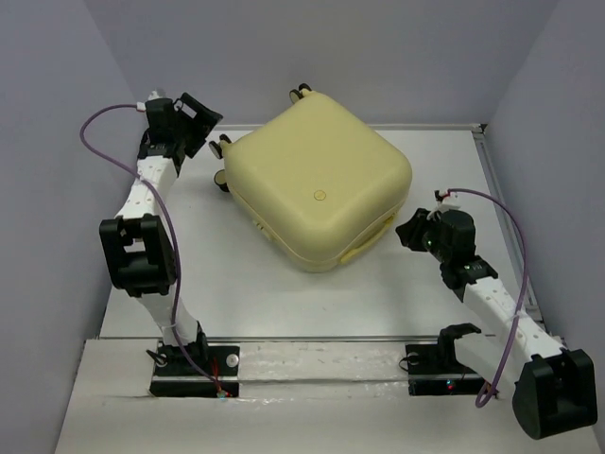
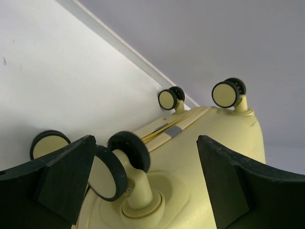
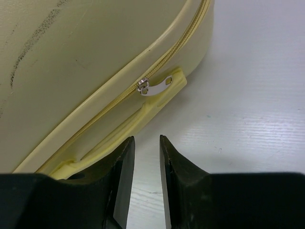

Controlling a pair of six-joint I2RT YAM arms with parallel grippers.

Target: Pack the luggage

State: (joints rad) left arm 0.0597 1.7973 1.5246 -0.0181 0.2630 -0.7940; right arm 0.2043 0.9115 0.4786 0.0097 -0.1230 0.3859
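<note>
Luggage (image 1: 321, 189): hard shell, judged stiff, smooth, slippery, bulky. Closed, laid flat on surface (image 3: 252, 124), ahead of both end effectors.
Hold best taken at zipper pull (image 3: 155, 87) or side handle (image 3: 138, 119), both just ahead of right end effector (image 3: 147, 143). Its jaws are narrowly parted, nothing held.
Left end effector (image 2: 145, 148): spread wide, empty, caster wheel (image 2: 119, 164) seen between fingers.
Back wall (image 1: 378, 57) near, beyond luggage.

Pale yellow luggage (image 3: 71, 52) fills upper left, zipper closed along seam. Silver zipper pull (image 3: 155, 87) lies at seam, just above luggage's side handle (image 3: 119, 129). Right fingers (image 3: 123, 176) below handle, narrowly parted. White tabletop (image 3: 248, 95) right of luggage.
</note>
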